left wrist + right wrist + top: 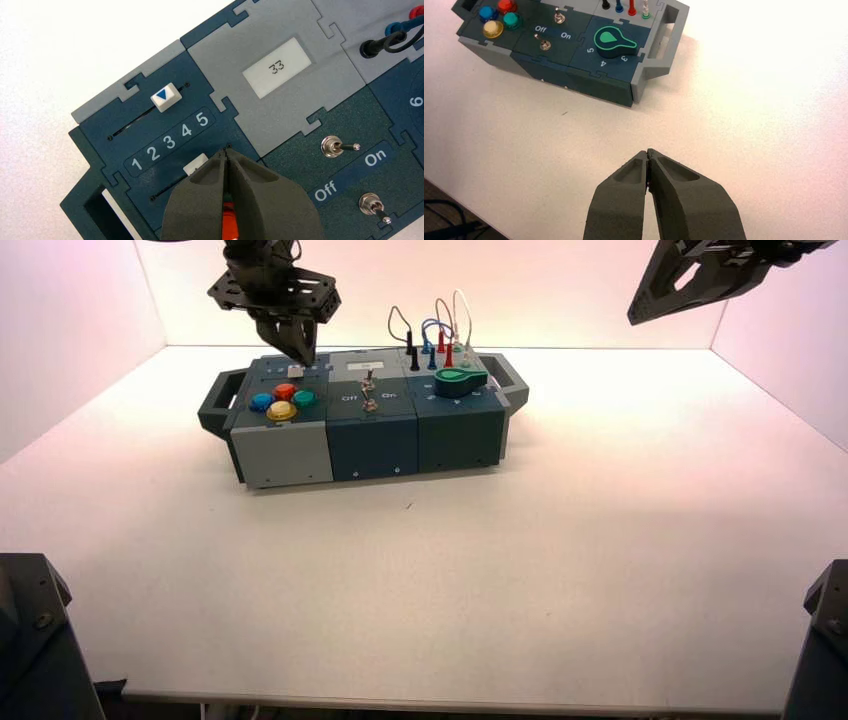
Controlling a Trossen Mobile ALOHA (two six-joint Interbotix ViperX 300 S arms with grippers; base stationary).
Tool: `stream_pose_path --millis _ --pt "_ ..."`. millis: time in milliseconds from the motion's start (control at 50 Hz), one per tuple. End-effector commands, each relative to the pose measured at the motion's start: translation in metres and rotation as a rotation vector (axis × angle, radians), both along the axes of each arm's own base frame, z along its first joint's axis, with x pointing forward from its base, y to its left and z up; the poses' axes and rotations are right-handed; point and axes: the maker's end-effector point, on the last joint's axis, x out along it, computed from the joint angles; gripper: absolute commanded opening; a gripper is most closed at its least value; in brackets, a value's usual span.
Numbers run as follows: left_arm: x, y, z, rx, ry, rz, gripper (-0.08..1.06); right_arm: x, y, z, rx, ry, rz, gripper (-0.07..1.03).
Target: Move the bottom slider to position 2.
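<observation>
The bottom slider (195, 164) is a small white knob in a dark slot below the 1–5 scale (170, 141). My left gripper's fingers hide part of it, and what shows lies about level with 3 and 4. My left gripper (227, 150) is shut with nothing held, its tips right beside the knob towards the 5 end. In the high view it (298, 352) hangs over the box's back left corner, just above the slider (296, 371). My right gripper (649, 152) is shut and empty, raised at the far right (690, 285), away from the box (370, 445).
A second slider (167, 96) with a blue triangle sits above the scale. A display (276, 67) reads 33. Two toggle switches (332, 146) stand by the Off/On lettering. Coloured buttons (283, 401), a green knob (460, 381) and plugged wires (435, 335) fill the rest of the top.
</observation>
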Motion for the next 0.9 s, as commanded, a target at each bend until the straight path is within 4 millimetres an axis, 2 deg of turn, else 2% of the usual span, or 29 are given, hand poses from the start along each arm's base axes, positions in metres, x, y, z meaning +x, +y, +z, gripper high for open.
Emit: stream_pose_path --millis 20,900 --pt "0.006 0.002 0.008 -0.004 -0.025 0.004 -0.03 0.008 0.004 0.015 0.018 -0.041 0.003 -0.02" --pt "0.004 0.019 0.002 0.004 -0.006 0.041 -0.03 0.008 0.005 0.016 0.019 -0.044 0.006 -0.02"
